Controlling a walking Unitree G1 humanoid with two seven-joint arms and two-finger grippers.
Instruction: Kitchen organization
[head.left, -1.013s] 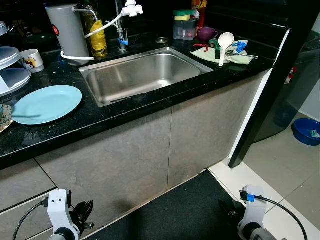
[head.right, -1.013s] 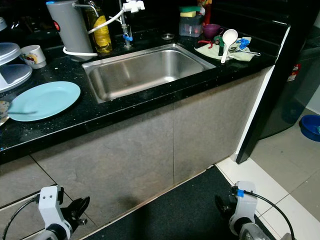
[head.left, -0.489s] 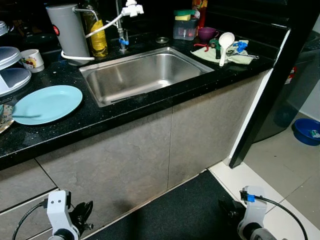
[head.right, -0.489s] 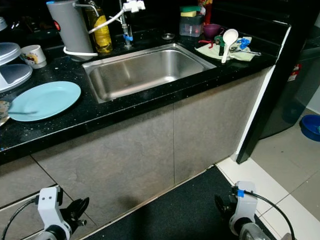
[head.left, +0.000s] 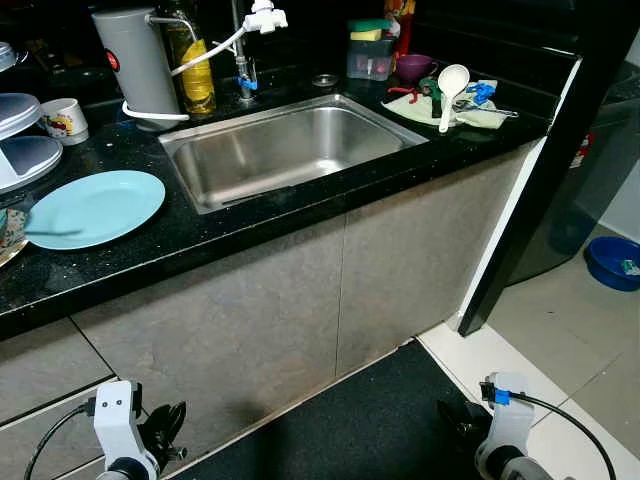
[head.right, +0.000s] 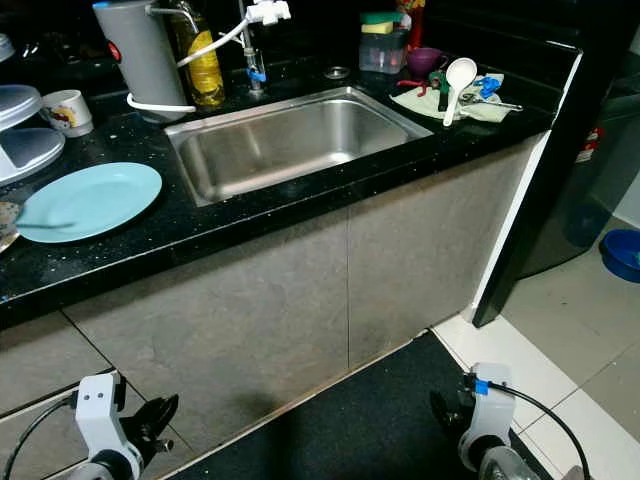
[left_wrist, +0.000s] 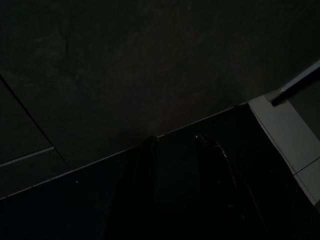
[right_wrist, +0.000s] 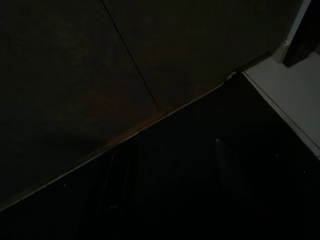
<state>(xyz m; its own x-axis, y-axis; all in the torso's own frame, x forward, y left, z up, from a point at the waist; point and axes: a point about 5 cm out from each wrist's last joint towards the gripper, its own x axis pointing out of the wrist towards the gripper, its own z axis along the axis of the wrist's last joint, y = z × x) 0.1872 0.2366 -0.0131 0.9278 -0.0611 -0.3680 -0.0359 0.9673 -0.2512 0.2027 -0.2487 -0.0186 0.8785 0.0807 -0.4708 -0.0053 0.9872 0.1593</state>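
Note:
A black stone counter (head.left: 200, 235) carries a stainless sink (head.left: 290, 150) with a white-tipped tap (head.left: 245, 45) behind it. Left of the sink lies a light blue plate (head.left: 95, 208), with a mug (head.left: 65, 120) and stacked grey dishes (head.left: 25, 140) beyond it. On the right, a white ladle (head.left: 449, 85) and small utensils rest on a pale cloth (head.left: 470, 115). Both arms hang low in front of the cabinet. My left gripper (head.left: 165, 425) and right gripper (head.left: 458, 418) are well above the floor, each open and empty. The wrist views are very dark; the left fingers (left_wrist: 145, 190) show faintly.
A grey jug (head.left: 135, 65), a yellow oil bottle (head.left: 193, 70), a clear box with sponges (head.left: 370, 50) and a purple bowl (head.left: 413, 67) line the back. A black post (head.left: 540, 170) ends the counter on the right. A blue basin (head.left: 612, 262) sits on the tiles, a black mat (head.left: 370, 420) underfoot.

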